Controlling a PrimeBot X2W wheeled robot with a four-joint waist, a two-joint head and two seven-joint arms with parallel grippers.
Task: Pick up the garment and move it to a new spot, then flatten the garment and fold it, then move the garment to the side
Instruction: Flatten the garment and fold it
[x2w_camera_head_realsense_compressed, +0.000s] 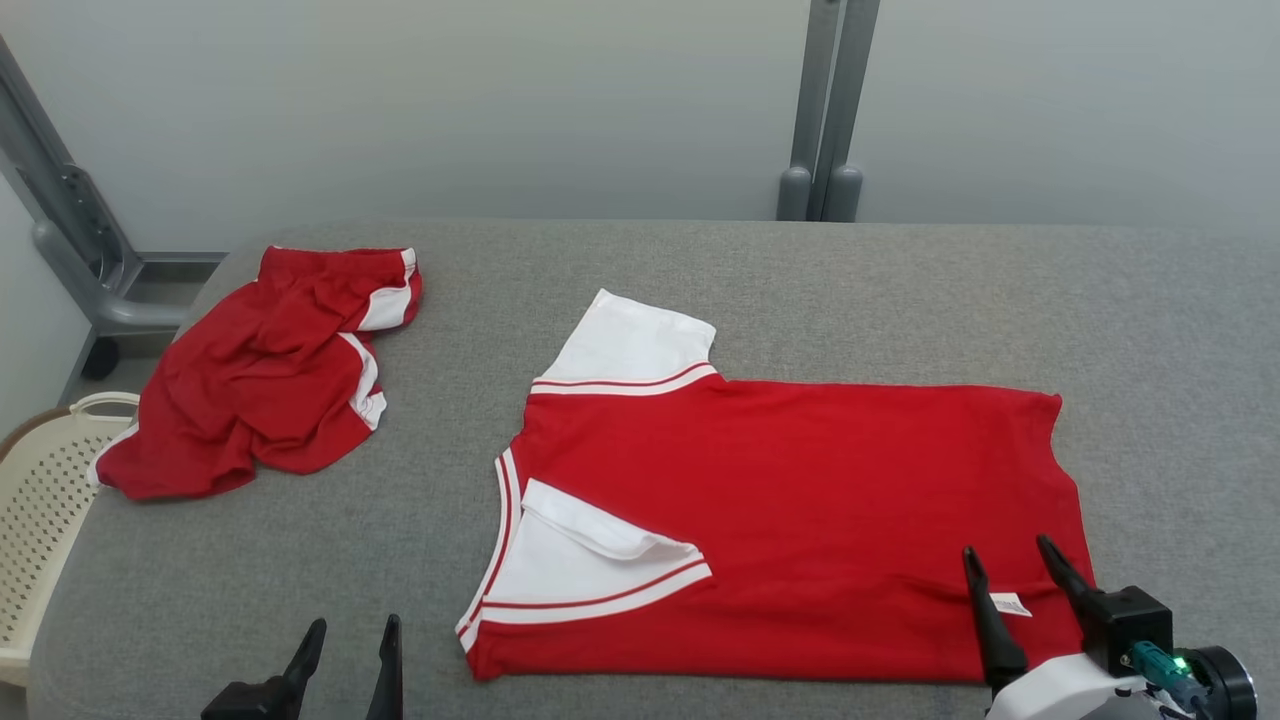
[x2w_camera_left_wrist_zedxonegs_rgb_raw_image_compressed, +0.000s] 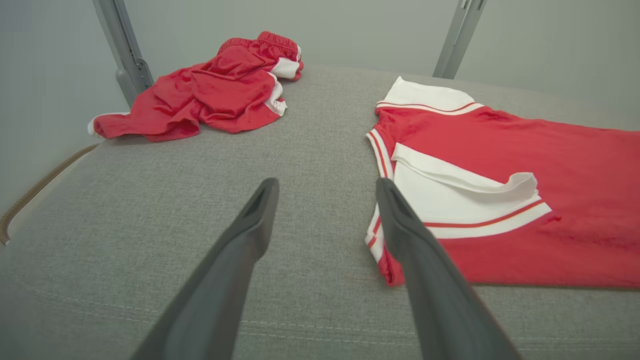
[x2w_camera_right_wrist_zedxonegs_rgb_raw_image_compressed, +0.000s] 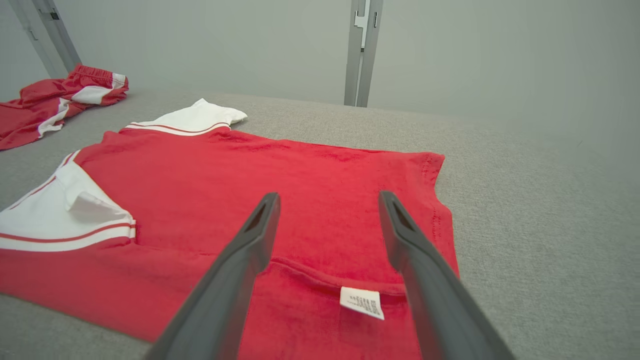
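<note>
Under and ahead of our right gripper (x2w_camera_head_realsense_compressed: 1005, 546), whose two fingers stand apart with nothing between them, the red shirt (x2w_camera_head_realsense_compressed: 790, 500) lies spread flat. Its hem end is nearest those fingers. Its collar end lies just right of our left gripper (x2w_camera_head_realsense_compressed: 355, 622), which is likewise spread wide, holds nothing and hangs over bare cloth. Our right wrist view lets us see lines of print on the white care label (x2w_camera_right_wrist_zedxonegs_rgb_raw_image_compressed: 361, 302); in our head view it is a plain tag between the fingers. Our left wrist view shows the near white sleeve (x2w_camera_left_wrist_zedxonegs_rgb_raw_image_compressed: 450, 200) with its edge curled over. Far ahead and left of the left gripper lie crumpled red shorts (x2w_camera_head_realsense_compressed: 260, 380). Our head view adds a cream basket (x2w_camera_head_realsense_compressed: 45, 500) left of the grey fabric table (x2w_camera_head_realsense_compressed: 700, 270), which is backed by a pale wall (x2w_camera_head_realsense_compressed: 500, 100) and a grey upright (x2w_camera_head_realsense_compressed: 830, 110). We count two garments, two sleeves, one label and one basket
</note>
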